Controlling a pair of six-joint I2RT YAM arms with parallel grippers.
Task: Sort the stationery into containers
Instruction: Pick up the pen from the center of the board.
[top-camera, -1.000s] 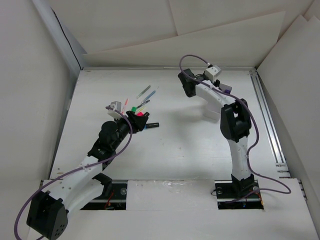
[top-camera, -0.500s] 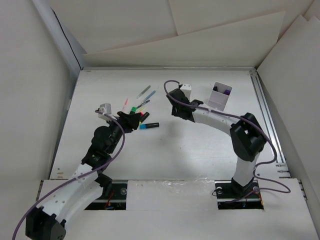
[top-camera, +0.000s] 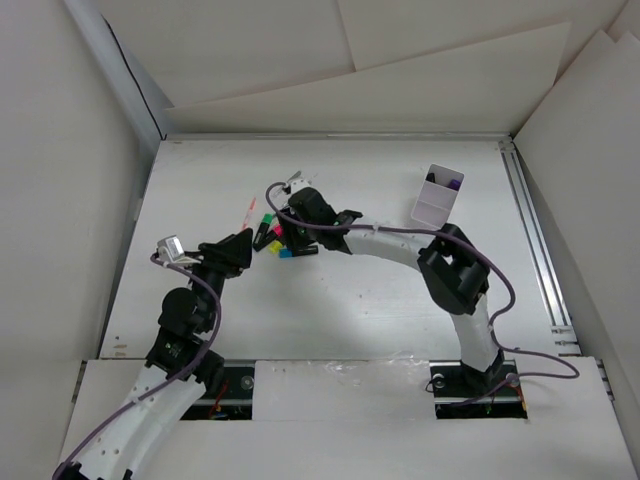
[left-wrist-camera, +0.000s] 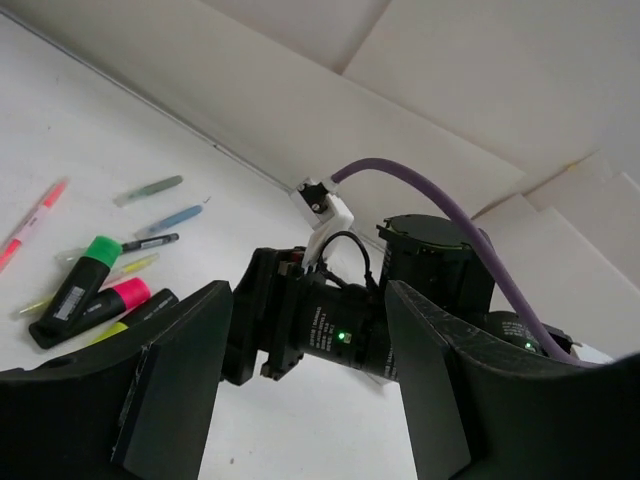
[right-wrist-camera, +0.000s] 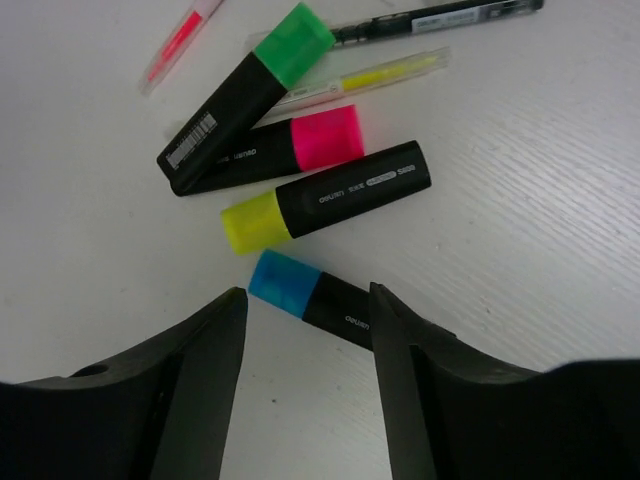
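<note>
The divided pale box stands well right of the pile, with a purple-ended highlighter showing in its far compartment. Since half a second ago the left gripper has drawn back off the pile, fingers spread and empty. The right gripper has swung from beside the box to above the blue-capped highlighter, fingers parted either side, not gripping. The green-capped highlighter bears a barcode sticker. White print on the pink-capped highlighter and the yellow-capped highlighter is too small to read
</note>
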